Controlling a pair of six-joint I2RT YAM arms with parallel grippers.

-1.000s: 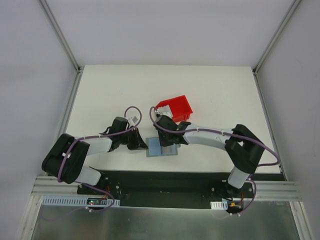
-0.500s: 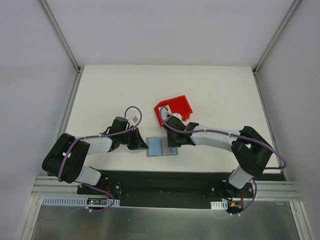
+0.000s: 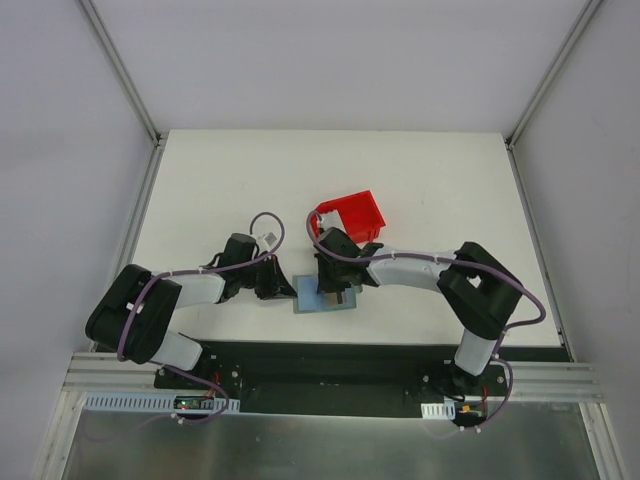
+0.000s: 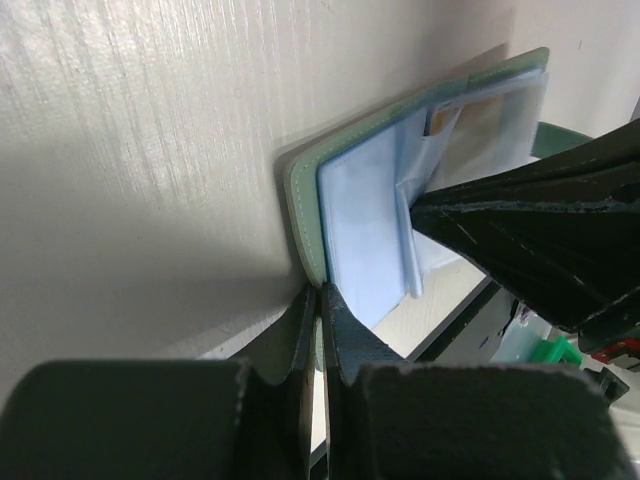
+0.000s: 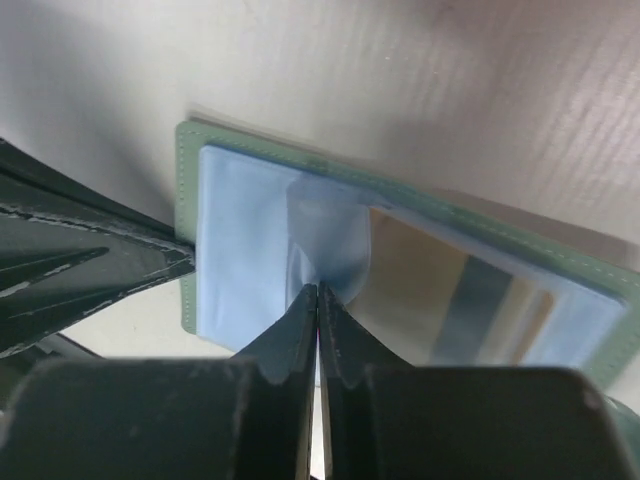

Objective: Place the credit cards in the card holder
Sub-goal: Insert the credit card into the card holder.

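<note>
The card holder (image 3: pixel 322 299) lies open near the table's front edge, grey-green outside and pale blue inside. My left gripper (image 3: pixel 287 291) is shut on its left edge (image 4: pixel 303 215), the fingertips (image 4: pixel 335 315) pressed together over the green rim. My right gripper (image 3: pixel 331 290) stands over the middle, shut on a raised pale blue inner sleeve (image 5: pixel 330 240). An orange-gold credit card (image 5: pixel 440 290) with a grey stripe lies in the holder's right half under a clear pocket. It also shows in the left wrist view as a card (image 4: pixel 482 118) beyond the right finger (image 4: pixel 540 230).
A red plastic bin (image 3: pixel 352 214) stands just behind the right wrist with something white at its left end. The black front rail (image 3: pixel 330 355) runs close below the holder. White walls and metal posts enclose the table (image 3: pixel 450 180).
My right gripper has shifted left from the holder's right side onto its middle, and the right arm's elbow has swung. The left gripper has kept its hold.
</note>
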